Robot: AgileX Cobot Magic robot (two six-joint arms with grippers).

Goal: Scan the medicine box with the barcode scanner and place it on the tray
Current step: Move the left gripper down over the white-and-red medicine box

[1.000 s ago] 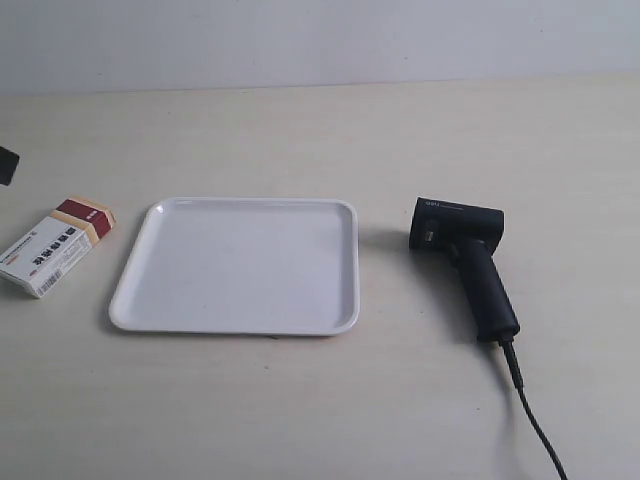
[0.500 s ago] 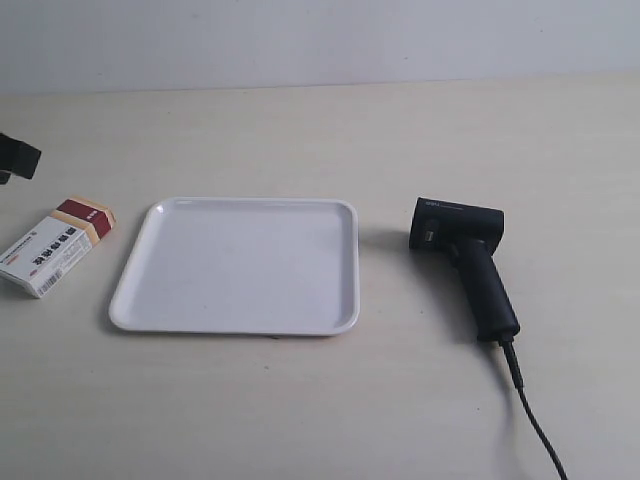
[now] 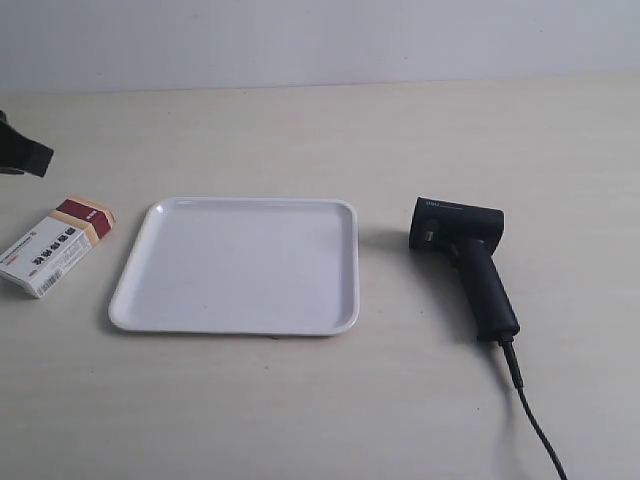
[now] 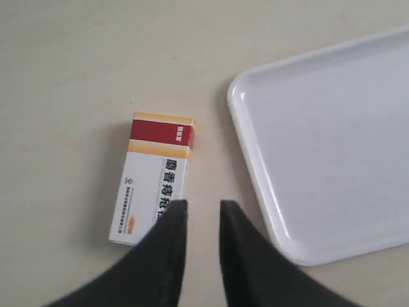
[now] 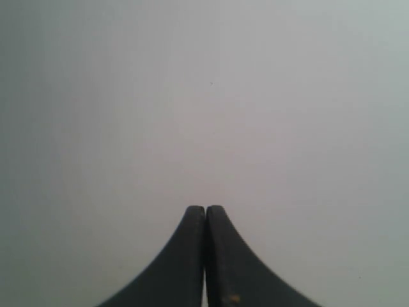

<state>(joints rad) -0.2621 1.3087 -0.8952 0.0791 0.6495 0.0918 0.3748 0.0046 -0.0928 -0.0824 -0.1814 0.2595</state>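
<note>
The medicine box (image 3: 57,246) lies flat on the table just left of the white tray (image 3: 240,310) in the exterior view. A black gripper tip (image 3: 25,157) pokes in at that view's left edge, above the box. The left wrist view shows the box (image 4: 158,174) beside the tray (image 4: 255,173); my left gripper (image 4: 203,208) is open and hovers over the gap between them, one finger overlapping the box's near end. The barcode scanner (image 3: 468,262) lies on its side right of the tray, untouched. My right gripper (image 5: 205,212) is shut and empty, facing a plain grey surface.
The scanner's thin black cable (image 3: 535,420) trails toward the front edge of the table. The pale wooden table (image 3: 300,140) runs back to a white wall.
The black gripper tip at the exterior view's left edge has come further into view, moving right above the box. Box, tray and scanner have not moved.
</note>
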